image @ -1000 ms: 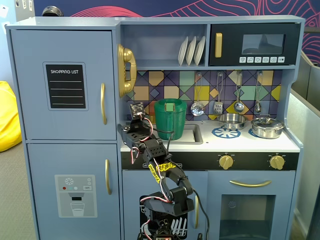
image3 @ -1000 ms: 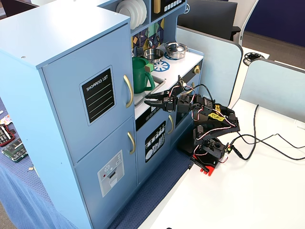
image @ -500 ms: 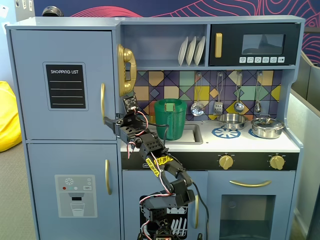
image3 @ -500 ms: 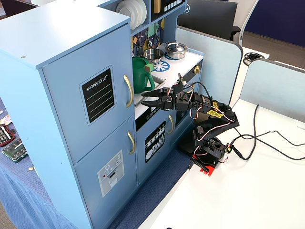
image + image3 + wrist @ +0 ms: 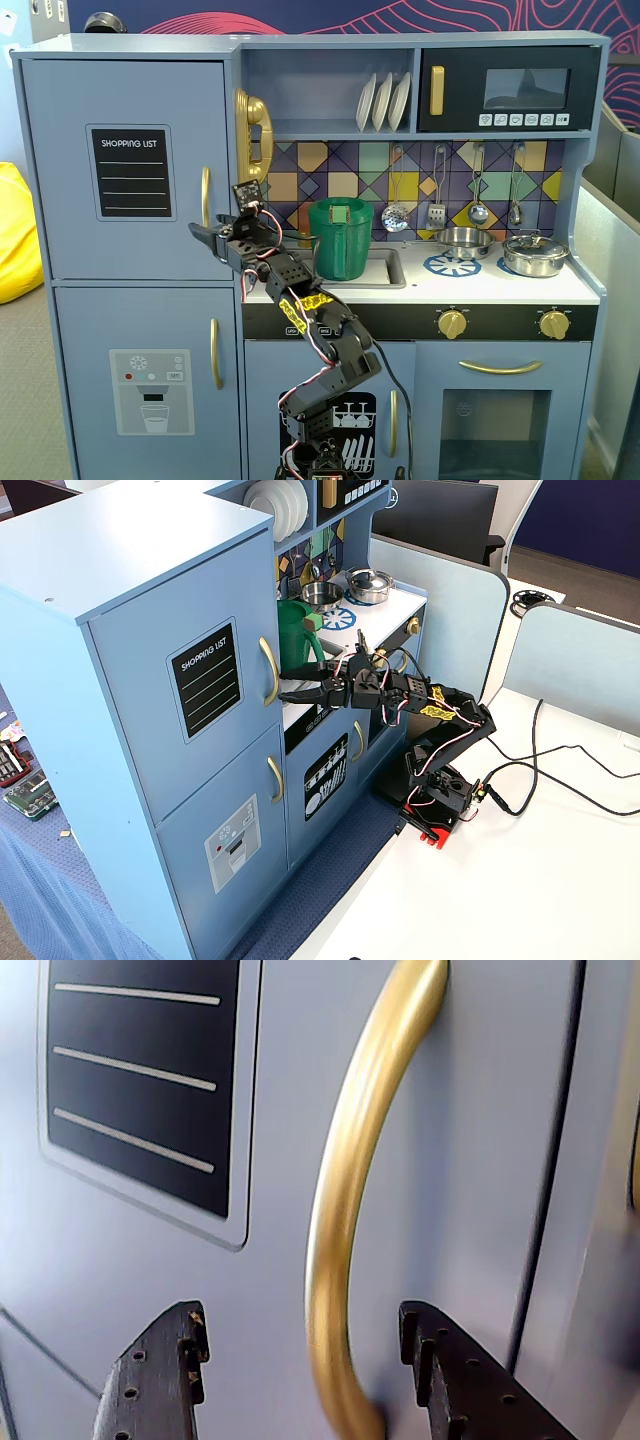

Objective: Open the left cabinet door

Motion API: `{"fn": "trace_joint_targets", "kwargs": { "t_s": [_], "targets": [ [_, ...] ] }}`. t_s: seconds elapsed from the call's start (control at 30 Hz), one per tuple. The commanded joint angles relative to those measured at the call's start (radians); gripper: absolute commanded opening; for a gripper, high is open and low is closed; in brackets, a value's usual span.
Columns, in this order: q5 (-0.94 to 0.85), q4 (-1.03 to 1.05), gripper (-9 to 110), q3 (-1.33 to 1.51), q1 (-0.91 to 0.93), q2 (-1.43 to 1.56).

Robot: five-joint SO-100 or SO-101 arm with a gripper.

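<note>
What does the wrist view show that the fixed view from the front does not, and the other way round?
The wrist view shows more clearly the gripper open, its fingers on either side of the gold handle, not touching it. Only the front fixed view shows the whole toy kitchen: the green pitcher, the microwave, the lower dispenser door. Both show the left cabinet door, closed, with its chalkboard panel.
</note>
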Motion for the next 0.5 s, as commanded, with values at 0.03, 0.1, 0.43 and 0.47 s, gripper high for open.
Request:
{"fn": "trace_joint_targets", "kwargs": {
  "t_s": [0.03, 0.1, 0.43, 0.47],
  "targets": [
    [-0.048, -0.054, 17, -0.124, -0.055, -0.057],
    [-0.098, -0.055, 16, -0.124, -0.097, -0.058],
    [-0.242, -0.08, 15, -0.12, -0.27, -0.049],
    [-0.247, -0.08, 15, -0.115, -0.276, -0.043]
  ]
}}
